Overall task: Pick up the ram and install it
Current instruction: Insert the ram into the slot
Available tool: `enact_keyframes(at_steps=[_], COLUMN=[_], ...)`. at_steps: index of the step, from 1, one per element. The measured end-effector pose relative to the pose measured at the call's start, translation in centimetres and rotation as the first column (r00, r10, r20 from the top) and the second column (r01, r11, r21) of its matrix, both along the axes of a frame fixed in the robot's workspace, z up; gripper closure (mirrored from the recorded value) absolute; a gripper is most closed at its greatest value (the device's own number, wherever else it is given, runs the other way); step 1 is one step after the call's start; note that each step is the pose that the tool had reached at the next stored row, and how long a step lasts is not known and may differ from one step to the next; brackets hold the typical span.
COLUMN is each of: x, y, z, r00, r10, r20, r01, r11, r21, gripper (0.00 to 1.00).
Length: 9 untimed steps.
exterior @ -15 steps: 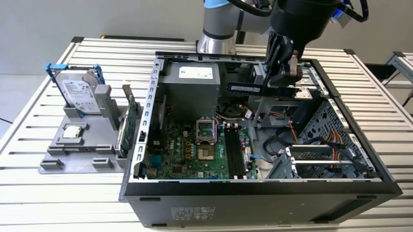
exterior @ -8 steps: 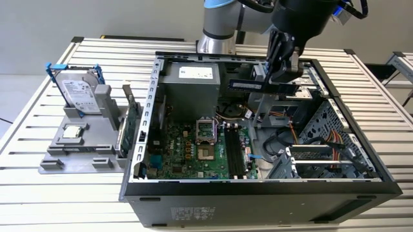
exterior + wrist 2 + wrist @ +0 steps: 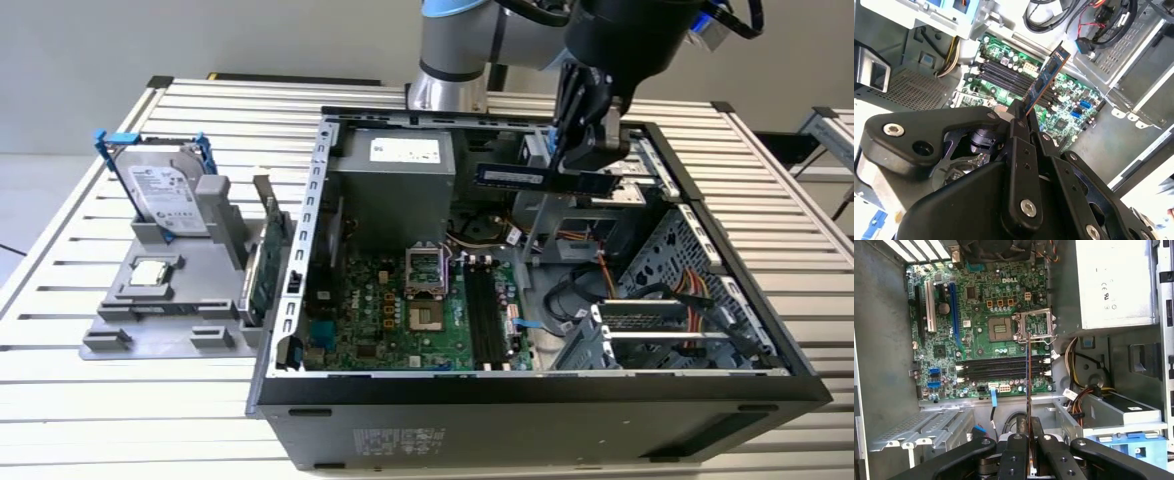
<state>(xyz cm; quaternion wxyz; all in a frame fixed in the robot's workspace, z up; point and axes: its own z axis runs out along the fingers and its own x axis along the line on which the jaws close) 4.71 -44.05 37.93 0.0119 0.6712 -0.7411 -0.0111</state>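
Your gripper (image 3: 587,165) has its jaws clamped on the ram (image 3: 511,177). Pickup is done, but it isn't seated yet: in the exterior view the slots (image 3: 487,318) lie at its six o'clock.

— bright in here. flat white light from overhead; the slatted table (image 3: 80,420) in the exterior view carries hardly a shadow.
— the case (image 3: 534,400) is dimmer inside, though, its walls shading the motherboard (image 3: 387,310).
— in the first wrist view the power supply (image 3: 1114,285) glares pale.
— and in the second wrist view the gripper (image 3: 1021,114) is a black mass, the ram (image 3: 1046,75) it pinches catching the light.
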Motion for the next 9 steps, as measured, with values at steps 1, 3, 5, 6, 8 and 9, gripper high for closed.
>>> enact_keyframes(at_steps=[1, 3, 5, 6, 8, 9], x=[0.02, 0.07, 0.07, 0.08, 0.15, 0.15], y=[-0.01, -0.03, -0.03, -0.03, -0.04, -0.04], z=[0.0, 0.0, 0.0, 0.0, 0.0, 0.0], r00=[1.0, 1.0, 1.0, 1.0, 1.0, 1.0], r10=[0.0, 0.0, 0.0, 0.0, 0.0, 0.0], r20=[0.0, 0.0, 0.0, 0.0, 0.0, 0.0], r01=[0.0, 0.0, 0.0, 0.0, 0.0, 0.0], r11=[1.0, 1.0, 1.0, 1.0, 1.0, 1.0], r21=[0.0, 0.0, 0.0, 0.0, 0.0, 0.0], gripper=[1.0, 1.0, 1.0, 1.0, 1.0, 1.0])
